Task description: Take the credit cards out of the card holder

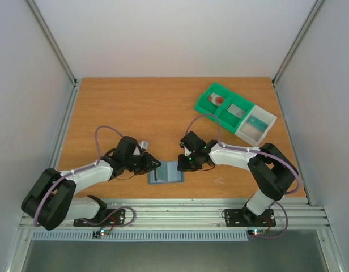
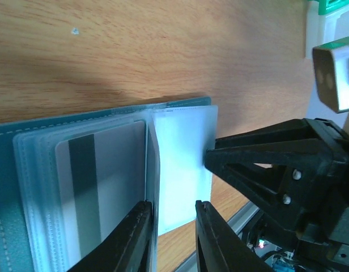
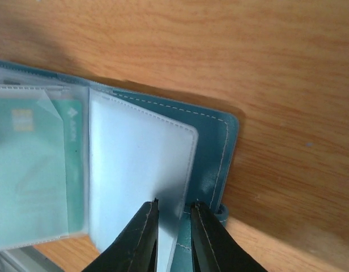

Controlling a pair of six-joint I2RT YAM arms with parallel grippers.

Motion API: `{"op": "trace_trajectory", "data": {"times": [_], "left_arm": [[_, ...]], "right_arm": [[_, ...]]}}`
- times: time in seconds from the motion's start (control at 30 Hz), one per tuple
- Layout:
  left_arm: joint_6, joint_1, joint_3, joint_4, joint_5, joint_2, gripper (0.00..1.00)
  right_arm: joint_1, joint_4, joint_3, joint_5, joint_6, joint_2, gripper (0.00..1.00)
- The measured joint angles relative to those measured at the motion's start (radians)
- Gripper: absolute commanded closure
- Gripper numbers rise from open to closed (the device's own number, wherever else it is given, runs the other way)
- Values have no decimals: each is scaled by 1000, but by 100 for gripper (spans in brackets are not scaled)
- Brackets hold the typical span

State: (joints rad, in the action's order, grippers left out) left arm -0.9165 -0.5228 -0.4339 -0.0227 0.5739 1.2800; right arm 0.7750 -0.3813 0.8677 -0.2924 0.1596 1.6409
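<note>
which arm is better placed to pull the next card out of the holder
Probably left: the left claw sits beside the grey striped card, while the right claw straddles an empty sleeve.

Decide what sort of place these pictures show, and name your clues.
Probably a robotics lab test booth: a left arm and right arm bolted to a metal rail at a wooden table, plain white walls closing it in, and a card holder between them.

card holder point(image 1: 166, 171): slate-teal, pale stitched border | sleeves point(image 3: 140, 164): frosted clear | grey card point(image 2: 106, 192): dark stripe | teal-green card point(image 3: 33, 170): gold chip patch | table point(image 1: 135, 107): orange-brown wood grain | green bin point(image 1: 201, 102); white bin point(image 1: 269, 120) | left claw point(image 2: 171, 207), right claw point(image 3: 173, 204): black
</note>
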Motion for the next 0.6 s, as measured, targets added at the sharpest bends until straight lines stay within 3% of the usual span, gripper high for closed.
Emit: {"op": "trace_trajectory", "data": {"times": [0.33, 0.6], "left_arm": [[-37, -29, -13, -60, 42, 57, 72], [-90, -85, -24, -173, 71, 127, 68]], "right_arm": [[0, 80, -57, -81, 64, -3, 82], [0, 55, -103, 4, 76, -103, 76]]}}
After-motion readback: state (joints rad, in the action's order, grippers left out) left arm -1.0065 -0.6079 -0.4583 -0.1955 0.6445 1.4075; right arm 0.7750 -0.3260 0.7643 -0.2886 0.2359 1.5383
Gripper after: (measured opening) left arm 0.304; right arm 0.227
